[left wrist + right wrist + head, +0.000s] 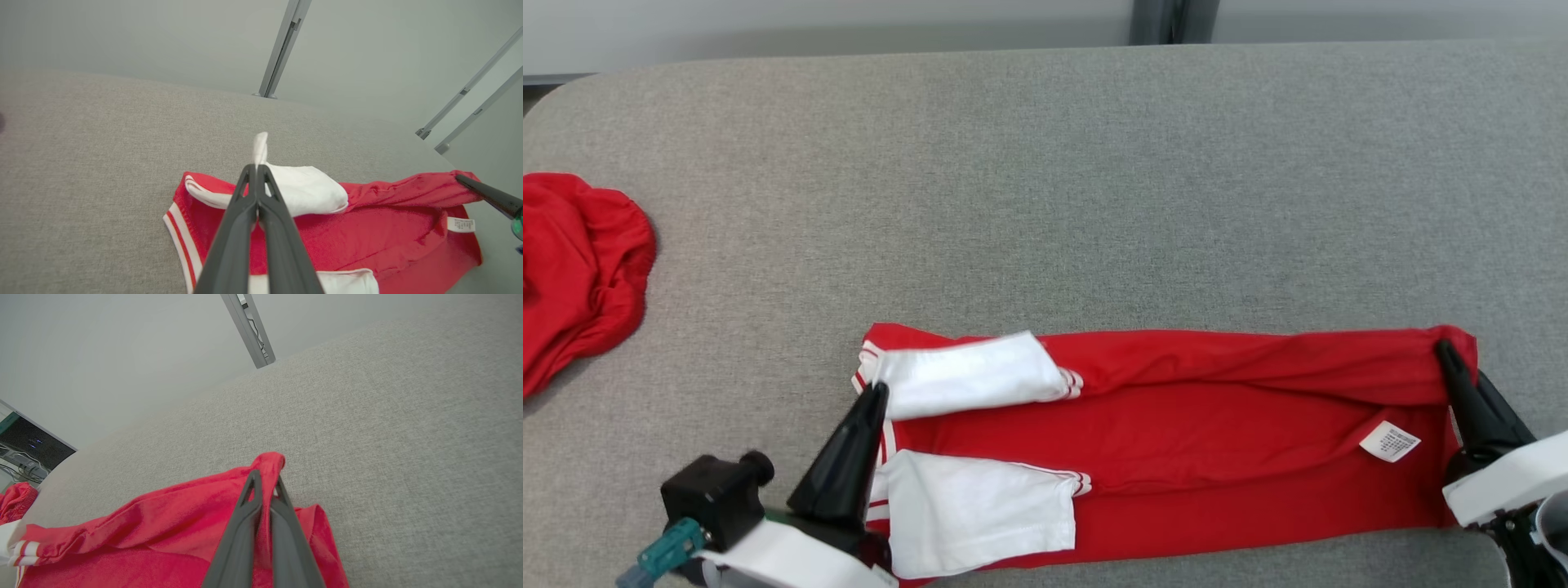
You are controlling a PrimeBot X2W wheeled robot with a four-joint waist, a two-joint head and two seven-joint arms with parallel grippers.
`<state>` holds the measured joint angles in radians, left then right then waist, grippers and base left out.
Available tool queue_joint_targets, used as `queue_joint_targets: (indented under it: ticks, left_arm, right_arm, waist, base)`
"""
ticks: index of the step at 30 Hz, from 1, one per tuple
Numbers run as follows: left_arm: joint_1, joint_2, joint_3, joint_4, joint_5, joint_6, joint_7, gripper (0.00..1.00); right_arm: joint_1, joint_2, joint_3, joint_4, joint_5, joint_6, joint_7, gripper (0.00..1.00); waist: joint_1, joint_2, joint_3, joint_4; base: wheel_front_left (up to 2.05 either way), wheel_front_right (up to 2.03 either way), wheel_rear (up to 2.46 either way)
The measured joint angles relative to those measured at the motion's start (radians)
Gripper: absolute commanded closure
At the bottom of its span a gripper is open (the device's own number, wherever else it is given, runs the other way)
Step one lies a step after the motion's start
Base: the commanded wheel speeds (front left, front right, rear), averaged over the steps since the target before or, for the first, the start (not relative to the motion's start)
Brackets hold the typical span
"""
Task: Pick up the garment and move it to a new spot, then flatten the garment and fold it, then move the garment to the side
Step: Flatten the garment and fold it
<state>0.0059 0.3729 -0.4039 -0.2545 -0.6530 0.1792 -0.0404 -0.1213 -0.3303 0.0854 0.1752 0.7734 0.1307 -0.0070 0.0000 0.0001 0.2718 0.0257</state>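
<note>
Head view: garment point(1217, 425), red heap point(580, 269) (left)

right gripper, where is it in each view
head view: right gripper at the right edge, pinching the red garment's upper right corner.
left wrist view: the gripper at the right edge, on that corner.
right wrist view: the gripper rises from bottom middle, shut on it.
shared landmark: that red corner.

Open table point(1094, 163) beyond garment point(1217, 408), red heap point(580, 269) (far left)
</note>
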Motion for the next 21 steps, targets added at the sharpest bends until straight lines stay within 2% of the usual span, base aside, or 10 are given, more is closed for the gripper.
queue_joint_targets:
  ticks: [5,11,13,14,15,16,17,21]
  left_arm:
    - [0.086,-0.002,-0.017,-0.023,-0.029,0.024,0.028,1.00]
    - [0.114,-0.019,-0.033,0.025,-0.066,0.023,0.041,1.00]
    - [0.115,-0.021,-0.034,0.040,-0.070,0.023,0.041,1.00]
    - [0.115,-0.023,-0.034,0.053,-0.077,0.019,0.041,1.00]
    - [0.116,-0.027,-0.035,0.067,-0.080,0.017,0.040,0.55]
    - [0.117,-0.031,-0.035,0.081,-0.080,0.017,0.039,0.04]
    - [0.117,-0.034,-0.035,0.094,-0.083,0.015,0.037,0.00]
    - [0.107,-0.040,-0.025,0.149,-0.045,0.024,-0.028,0.00]
  right_arm:
    - [0.034,0.000,0.027,0.013,-0.014,0.000,-0.082,1.00]
    - [0.077,0.004,0.071,0.033,-0.030,0.000,-0.165,1.00]
    - [0.086,0.003,0.078,0.035,-0.036,0.000,-0.178,0.59]
    - [0.094,0.003,0.084,0.040,-0.042,0.000,-0.182,0.44]
    - [0.103,0.004,0.088,0.041,-0.042,0.000,-0.193,0.09]
    - [0.109,0.008,0.090,0.042,-0.043,0.000,-0.204,0.00]
    - [0.112,0.008,0.094,0.048,-0.051,0.000,-0.208,0.00]
    - [0.126,0.032,0.063,0.036,-0.116,0.000,-0.245,0.00]
  waist:
    - [0.0000,0.0000,-0.012,0.007]
    - [0.0000,0.0000,-0.019,0.009]
    - [0.0000,0.0000,-0.021,0.009]
    - [0.0000,0.0000,-0.022,0.009]
    - [0.0000,0.0000,-0.023,0.008]
    - [0.0000,0.0000,-0.023,0.007]
    - [0.0000,0.0000,-0.023,0.005]
    - [0.0000,0.0000,-0.029,0.000]
  base:
    - [0.00,0.00,0.00]
    - [0.00,0.00,0.00]
    - [0.00,0.00,0.00]
    - [0.00,0.00,0.00]
    - [0.00,0.00,0.00]
    - [0.00,0.00,0.00]
    - [0.00,0.00,0.00]
    - [0.00,0.00,0.00]
